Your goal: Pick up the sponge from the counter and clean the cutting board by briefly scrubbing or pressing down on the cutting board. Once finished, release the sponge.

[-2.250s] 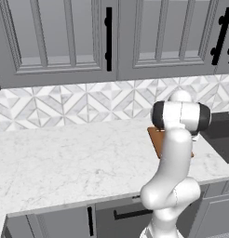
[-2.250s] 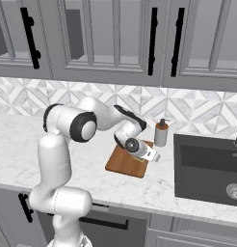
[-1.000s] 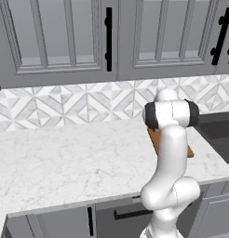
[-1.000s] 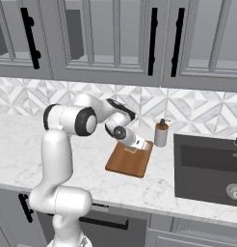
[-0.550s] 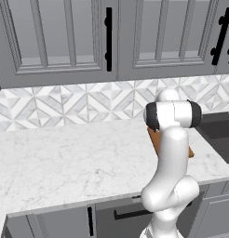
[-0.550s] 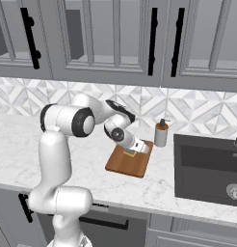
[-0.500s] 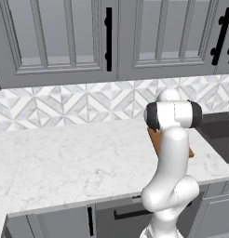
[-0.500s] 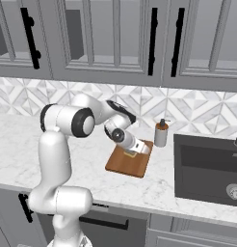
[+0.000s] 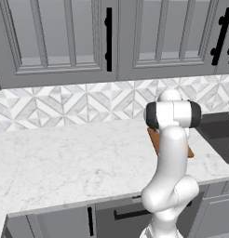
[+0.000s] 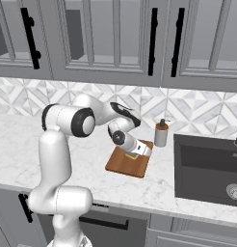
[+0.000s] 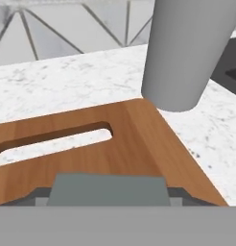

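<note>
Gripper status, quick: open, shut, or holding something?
Gripper: closed on the sponge, jaws wide around it, low over the cutting board.

A grey soap dispenser point(image 10: 161, 133) stands beside a dark sink point(image 10: 207, 166), under grey cabinets point(image 10: 115, 38).

even soft rendered light, faint shadows, no glare.

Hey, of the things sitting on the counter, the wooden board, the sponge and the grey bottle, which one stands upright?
The grey soap bottle, standing tall on the counter just beyond the cutting board. The board lies flat, with the sponge lying on it.
</note>
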{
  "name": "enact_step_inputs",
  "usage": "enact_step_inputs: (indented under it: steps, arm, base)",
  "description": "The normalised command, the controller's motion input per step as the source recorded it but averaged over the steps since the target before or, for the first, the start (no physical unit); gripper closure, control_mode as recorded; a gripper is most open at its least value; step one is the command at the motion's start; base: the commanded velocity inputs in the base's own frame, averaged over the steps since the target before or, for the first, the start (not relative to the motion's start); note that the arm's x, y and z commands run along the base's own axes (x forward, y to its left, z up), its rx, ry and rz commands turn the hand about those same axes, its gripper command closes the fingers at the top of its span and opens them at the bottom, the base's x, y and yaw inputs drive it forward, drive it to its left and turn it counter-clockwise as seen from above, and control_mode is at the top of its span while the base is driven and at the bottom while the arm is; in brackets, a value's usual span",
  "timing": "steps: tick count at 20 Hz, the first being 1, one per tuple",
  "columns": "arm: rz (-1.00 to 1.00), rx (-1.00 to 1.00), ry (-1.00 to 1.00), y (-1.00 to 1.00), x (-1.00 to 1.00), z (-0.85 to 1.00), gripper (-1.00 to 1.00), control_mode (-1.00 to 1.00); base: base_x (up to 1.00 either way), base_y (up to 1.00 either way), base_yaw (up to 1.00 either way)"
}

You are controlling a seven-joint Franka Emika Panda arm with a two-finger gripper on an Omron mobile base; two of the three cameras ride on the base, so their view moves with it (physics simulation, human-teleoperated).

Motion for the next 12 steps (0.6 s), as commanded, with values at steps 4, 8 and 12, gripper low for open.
enact_step_inputs:
  steps: [4,8,12]
  arm:
    - [0.00,-0.01,-0.08,0.17,0.36,-0.20,1.00,-1.00]
    - [0.00,0.05,-0.03,0.35,0.60,-0.16,1.00,-1.00]
    - [0.00,0.04,-0.03,0.44,0.49,-0.35,1.00,-1.00]
  base:
    - [0.00,0.00,0.00]
    - [0.00,0.00,0.00]
    - [0.00,0.00,0.00]
